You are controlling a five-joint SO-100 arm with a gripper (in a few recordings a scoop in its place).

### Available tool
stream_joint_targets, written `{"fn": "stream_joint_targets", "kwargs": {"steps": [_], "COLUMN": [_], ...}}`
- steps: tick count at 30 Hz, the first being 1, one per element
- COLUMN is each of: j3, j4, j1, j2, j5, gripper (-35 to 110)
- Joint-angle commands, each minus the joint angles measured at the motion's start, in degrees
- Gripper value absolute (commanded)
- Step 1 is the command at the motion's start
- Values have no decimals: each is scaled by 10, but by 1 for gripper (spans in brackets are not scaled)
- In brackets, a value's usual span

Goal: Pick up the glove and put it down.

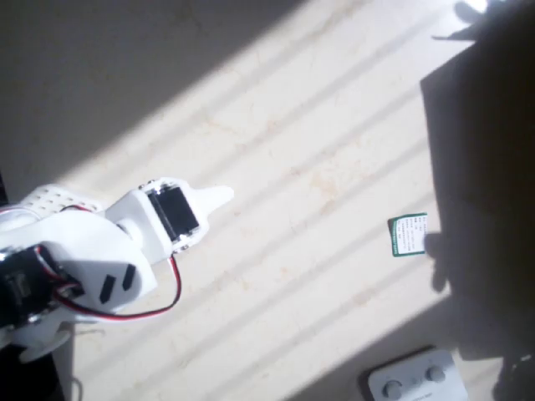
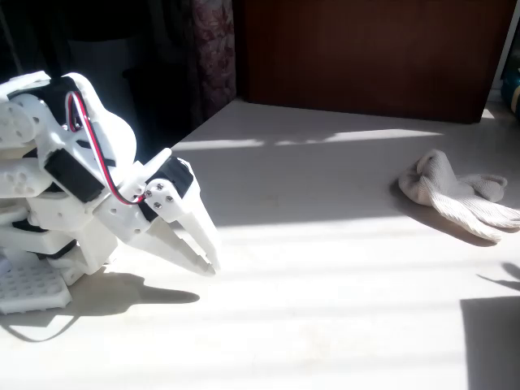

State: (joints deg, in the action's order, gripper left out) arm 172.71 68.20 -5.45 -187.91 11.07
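Note:
The glove (image 2: 455,195) is cream-beige and knitted. In the fixed view it lies crumpled on the pale table at the far right, half in shade, with its fingers pointing right. My white gripper (image 2: 208,262) hangs low over the table at the left, folded close to the arm's base and far from the glove. Its two fingers meet at the tips with nothing between them. In the overhead view the gripper (image 1: 219,199) points right from the arm at the left edge.
A small green-and-white card (image 1: 408,235) lies at the right by the edge of a dark shadow. A white flat device with round buttons (image 1: 415,378) sits at the bottom right. A dark wooden panel (image 2: 366,57) stands behind the table.

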Motion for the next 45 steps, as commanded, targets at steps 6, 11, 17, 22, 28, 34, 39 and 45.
{"fn": "stream_joint_targets", "kwargs": {"steps": [6,11,17,22,28,34,39,45], "j3": [-72,-134,-300,-484,-689,-858,-1003,-1172], "j4": [-8,-7,-7,-8,-8,-8,-8,-8], "j1": [-4,-4,-9,-11,-54,-150,-196,-229], "j2": [0,41,236,410,598,778,927,1112], "j5": [-4,-4,-4,-4,-4,-5,-50,-69], "gripper": [3,3,3,3,3,3,3,4]}}
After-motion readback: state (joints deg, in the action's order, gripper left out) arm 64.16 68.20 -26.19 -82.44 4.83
